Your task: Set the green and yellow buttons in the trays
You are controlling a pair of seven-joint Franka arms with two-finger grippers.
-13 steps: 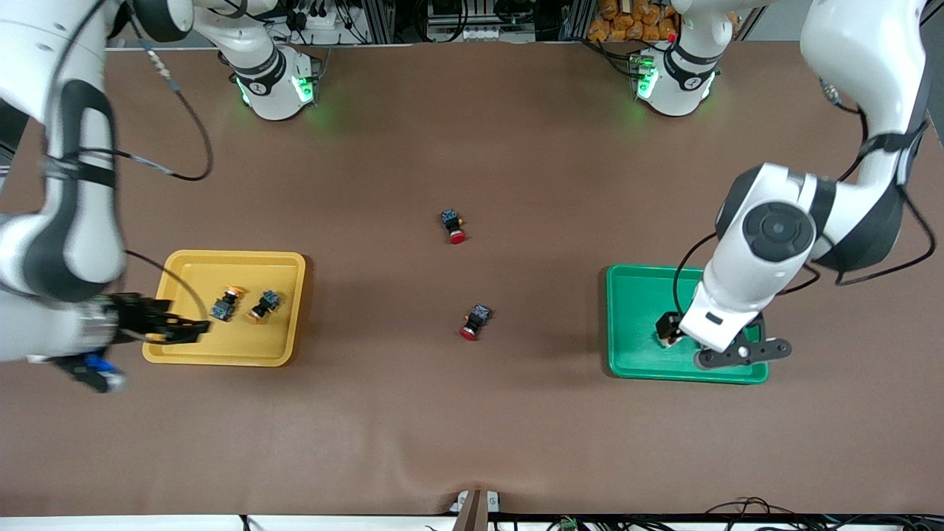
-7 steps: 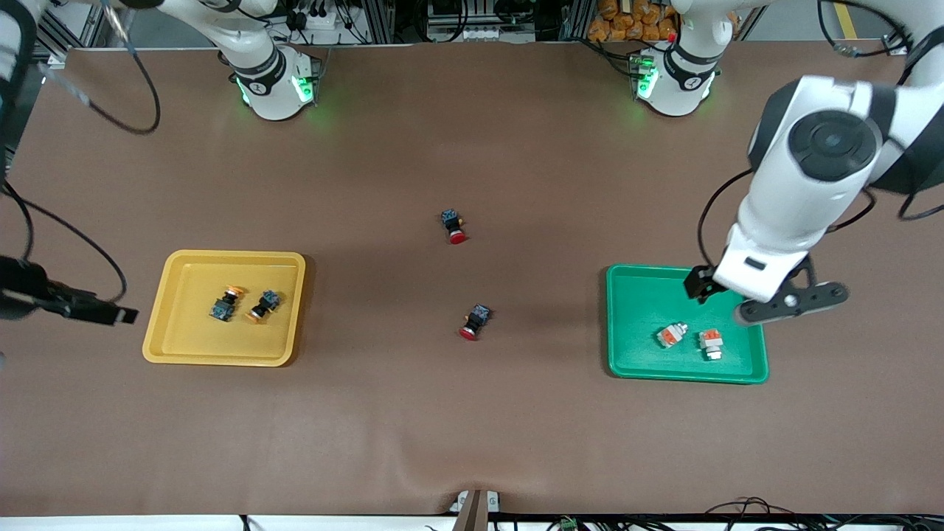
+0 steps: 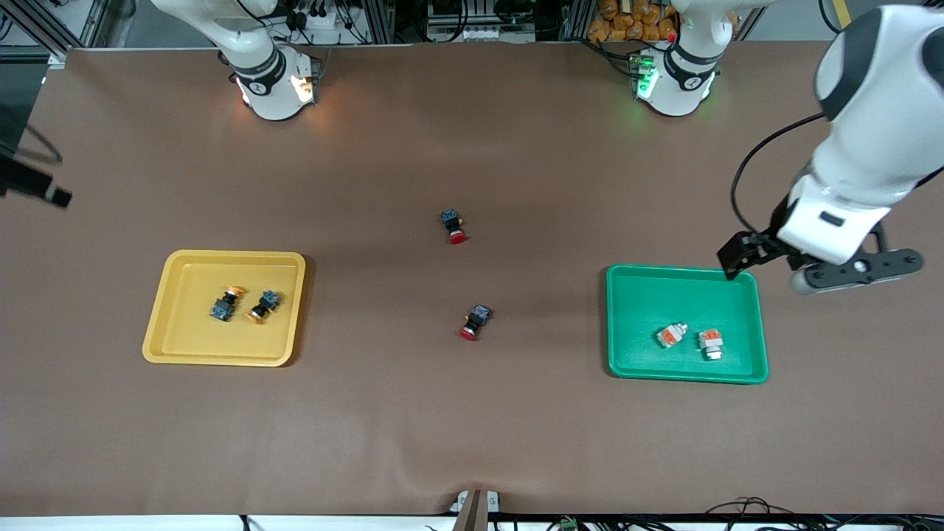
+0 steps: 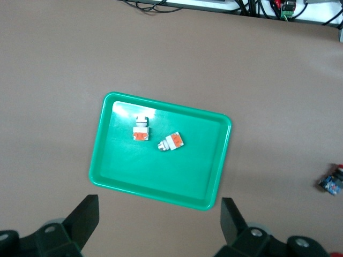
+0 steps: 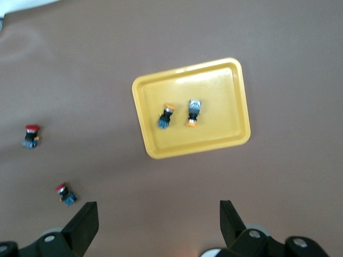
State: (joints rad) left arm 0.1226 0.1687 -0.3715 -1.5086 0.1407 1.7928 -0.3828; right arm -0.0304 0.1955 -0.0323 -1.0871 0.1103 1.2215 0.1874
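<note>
Since both yellow-capped buttons (image 3: 242, 304) lay in the yellow tray (image 3: 177, 346) and both grey ones (image 3: 690, 338) in the green tray (image 3: 634, 369), I judged sorting done — only red-capped buttons (image 3: 464, 273) sat on the counter (image 3: 472, 442). My left gripper (image 4: 159, 227) hung over the green tray and my right gripper (image 5: 158, 227) over the counter near the yellow tray, jaws wide and empty.

My front camera looks down from high across the table, facing both bases. Left wrist camera looks down on the green tray (image 4: 102, 160); right wrist on the yellow tray (image 5: 140, 101) (front shares both).

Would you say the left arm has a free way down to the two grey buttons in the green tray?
Probably yes: the left gripper, open, is up by the green tray, and the grey buttons lie uncovered.
</note>
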